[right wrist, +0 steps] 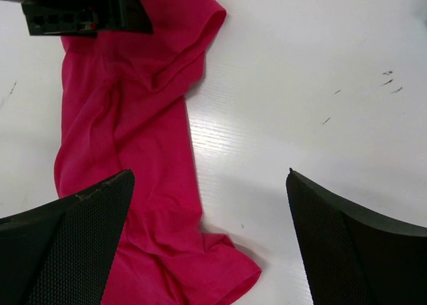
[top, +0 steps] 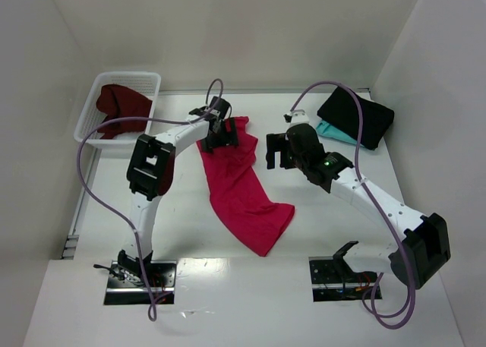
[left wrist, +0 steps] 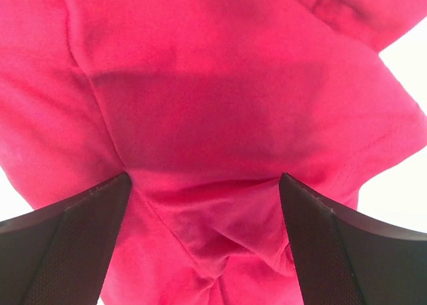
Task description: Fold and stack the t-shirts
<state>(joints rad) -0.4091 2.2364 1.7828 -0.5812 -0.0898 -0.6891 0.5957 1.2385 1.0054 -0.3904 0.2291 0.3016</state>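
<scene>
The pink shirt (top: 244, 199) lies crumpled on the table (top: 190, 233) as one long strip. Its long axis runs from the far end, under the left gripper (top: 219, 138), slanting toward the near right.

The left fingers (left wrist: 73, 245) stand wide open and hold nothing. The cloth is directly below and between them, and a sleeve hem runs off past the right finger.

The right gripper (right wrist: 208, 176) is also wide open and empty. Between its fingers is mostly bare table. The strip passes on the side of its left finger, with only the edge reaching into the gap.

I judge the left arm is nearer for a first grasp. The right arm would have to shift toward its left finger side to reach the cloth.
</scene>
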